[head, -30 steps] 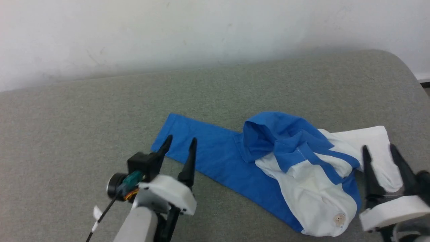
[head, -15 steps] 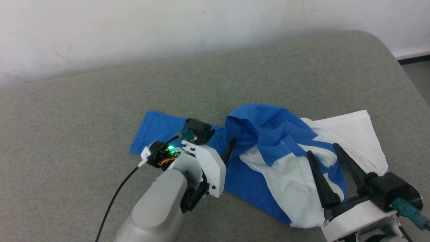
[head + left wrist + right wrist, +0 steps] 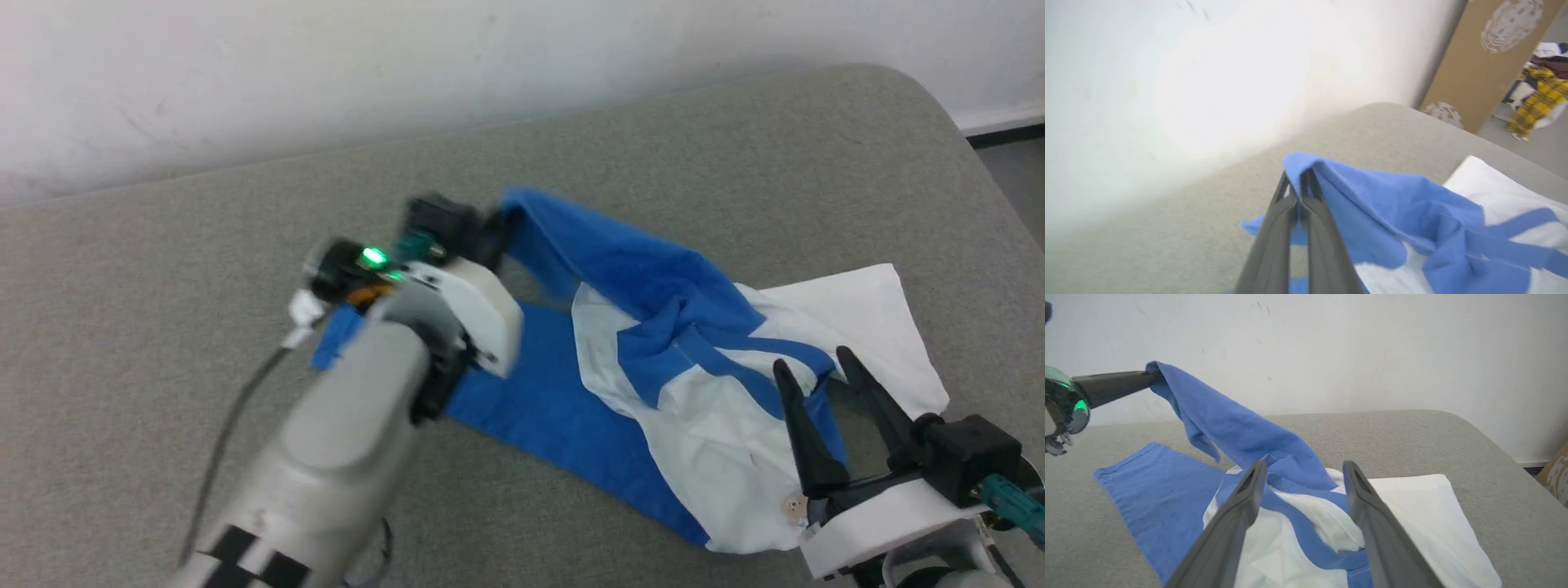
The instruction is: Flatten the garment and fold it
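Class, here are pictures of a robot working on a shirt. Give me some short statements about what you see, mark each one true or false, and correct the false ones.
1. The left tool is shut on a blue part of the garment. True.
2. The right tool grips the garment's white body. False: it is open, its fingers spread apart, gripping nothing.
3. The garment lies flat and neatly folded. False: it is crumpled, with one blue part held up off the grey surface.
4. One blue sleeve lies spread out on the grey surface. True.
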